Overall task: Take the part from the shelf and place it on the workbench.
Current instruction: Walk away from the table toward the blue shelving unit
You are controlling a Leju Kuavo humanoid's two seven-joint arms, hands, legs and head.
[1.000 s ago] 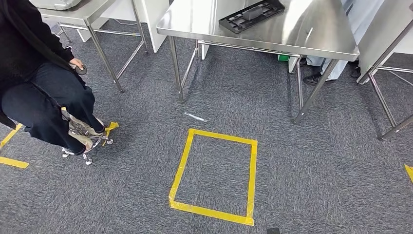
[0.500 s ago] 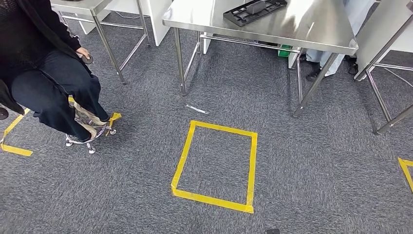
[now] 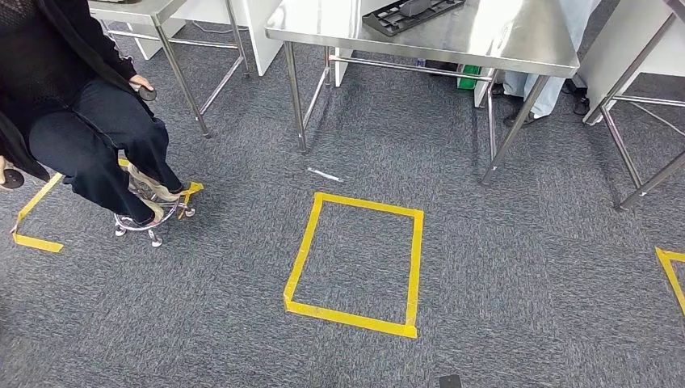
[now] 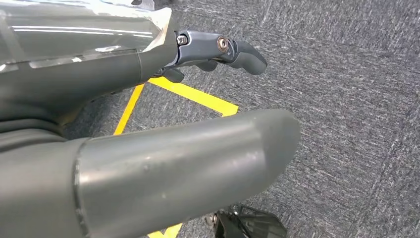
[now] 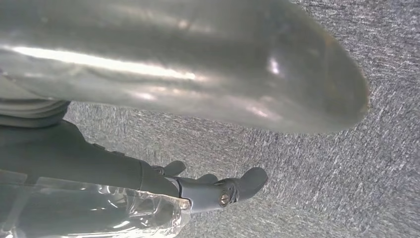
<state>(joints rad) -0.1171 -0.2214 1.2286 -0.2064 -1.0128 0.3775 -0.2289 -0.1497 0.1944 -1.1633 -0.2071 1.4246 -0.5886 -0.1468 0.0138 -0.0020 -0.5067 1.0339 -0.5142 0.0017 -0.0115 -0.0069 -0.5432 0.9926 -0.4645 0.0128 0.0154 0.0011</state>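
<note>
As the whole view shifted since a second ago, you were walking, not moving things. Both hands, left hand and right hand, hung empty with fingers apart; black part lay on the steel counter.

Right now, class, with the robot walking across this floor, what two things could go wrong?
The seated person and the stool's wheeled base sit close on the robot's left; a drifting step could clip them. The steel table's legs stand just beyond the yellow tape square, so overshooting that mark risks a bump.
</note>
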